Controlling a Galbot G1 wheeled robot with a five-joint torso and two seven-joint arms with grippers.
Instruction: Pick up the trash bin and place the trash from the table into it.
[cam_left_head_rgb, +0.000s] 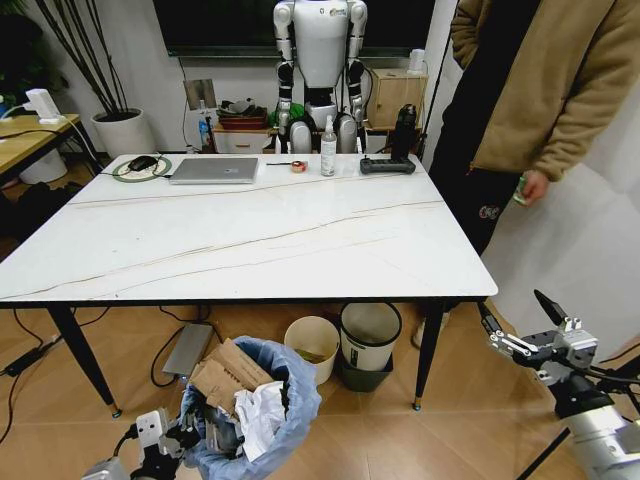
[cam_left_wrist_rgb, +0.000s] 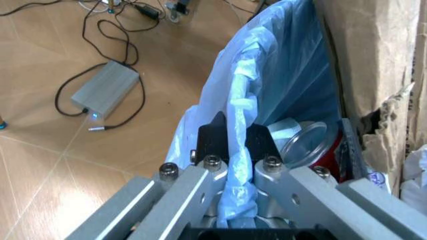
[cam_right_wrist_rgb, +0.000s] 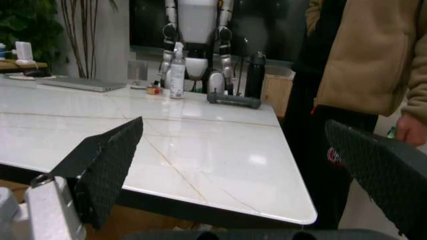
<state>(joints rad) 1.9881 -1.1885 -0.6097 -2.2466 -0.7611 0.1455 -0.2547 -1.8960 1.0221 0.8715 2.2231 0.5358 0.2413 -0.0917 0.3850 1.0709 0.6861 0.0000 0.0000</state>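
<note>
Left wrist view — left gripper (cam_left_wrist_rgb: 230, 145) fingers around trash bin (cam_left_wrist_rgb: 267, 90) rim.

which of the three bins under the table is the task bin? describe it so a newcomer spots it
Start at the marble table, then look to the floor at its near edge. The trash bin is held by the left gripper; unlike the cream bucket and black-rimmed bin behind, it has a crinkled blue liner.

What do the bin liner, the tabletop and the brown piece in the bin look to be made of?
Liner: thin light-blue plastic film, crinkled and translucent, pinched by the left gripper. Tabletop: glossy white marble-look slab with thin veins; real stone or not is unclear. Brown piece: torn, matte cardboard.
</note>
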